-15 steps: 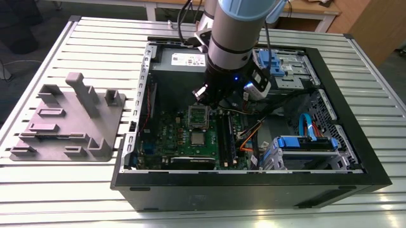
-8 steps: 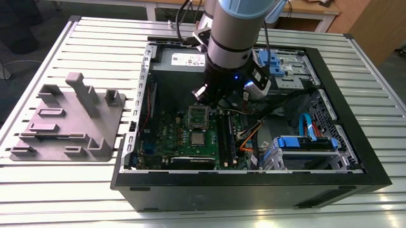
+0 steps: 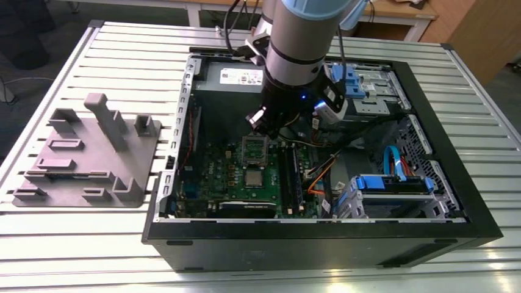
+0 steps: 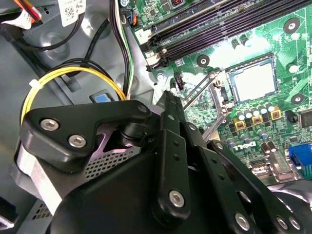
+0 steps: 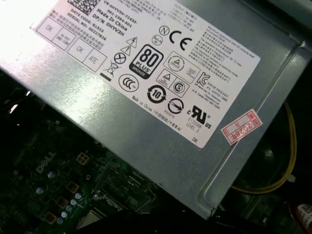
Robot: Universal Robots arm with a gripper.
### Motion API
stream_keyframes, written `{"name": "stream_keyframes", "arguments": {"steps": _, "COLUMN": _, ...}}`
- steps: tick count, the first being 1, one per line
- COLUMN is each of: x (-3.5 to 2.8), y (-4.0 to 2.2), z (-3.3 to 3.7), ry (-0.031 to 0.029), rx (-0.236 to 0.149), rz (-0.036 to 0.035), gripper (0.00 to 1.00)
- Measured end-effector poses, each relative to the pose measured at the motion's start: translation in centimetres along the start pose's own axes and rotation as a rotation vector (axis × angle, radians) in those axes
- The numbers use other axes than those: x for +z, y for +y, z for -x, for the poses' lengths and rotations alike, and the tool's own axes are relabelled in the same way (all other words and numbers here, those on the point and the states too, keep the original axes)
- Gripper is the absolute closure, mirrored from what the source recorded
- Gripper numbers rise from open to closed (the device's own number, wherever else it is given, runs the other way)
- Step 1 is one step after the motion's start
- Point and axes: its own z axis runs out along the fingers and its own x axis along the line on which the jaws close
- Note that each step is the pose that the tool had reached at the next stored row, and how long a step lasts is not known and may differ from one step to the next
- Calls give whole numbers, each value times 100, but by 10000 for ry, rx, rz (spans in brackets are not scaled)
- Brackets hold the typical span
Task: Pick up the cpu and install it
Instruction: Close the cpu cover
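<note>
Exterior view showed the arm (image 3: 297, 55) reaching down into the open computer case (image 3: 326, 244), its gripper (image 3: 262, 122) above the raised socket frame (image 3: 255, 149), cables crowding the exterior view's right; the cpu (image 3: 254, 178) lay seated in its socket on the green motherboard (image 3: 213, 177). Second wrist view showed the black gripper linkage hiding its fingertips, so it did not show how the jaws stood, with the cpu (image 4: 252, 81) beyond. First wrist view showed the grey power supply (image 5: 161, 146) close by.

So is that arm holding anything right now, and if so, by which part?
It is holding nothing. The gripper hangs inside the computer case above the green motherboard, while the cpu lies in its socket, apart from the gripper.
</note>
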Motion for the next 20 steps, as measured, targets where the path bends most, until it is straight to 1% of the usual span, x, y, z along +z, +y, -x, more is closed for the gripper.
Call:
{"name": "stream_keyframes", "arguments": {"steps": 9, "x": -31, "y": 11, "z": -10, "ry": 22, "rx": -260, "rz": 5, "gripper": 89}}
{"name": "stream_keyframes", "arguments": {"steps": 20, "x": -62, "y": 8, "z": -14, "ry": 37, "rx": -386, "rz": 10, "gripper": 89}}
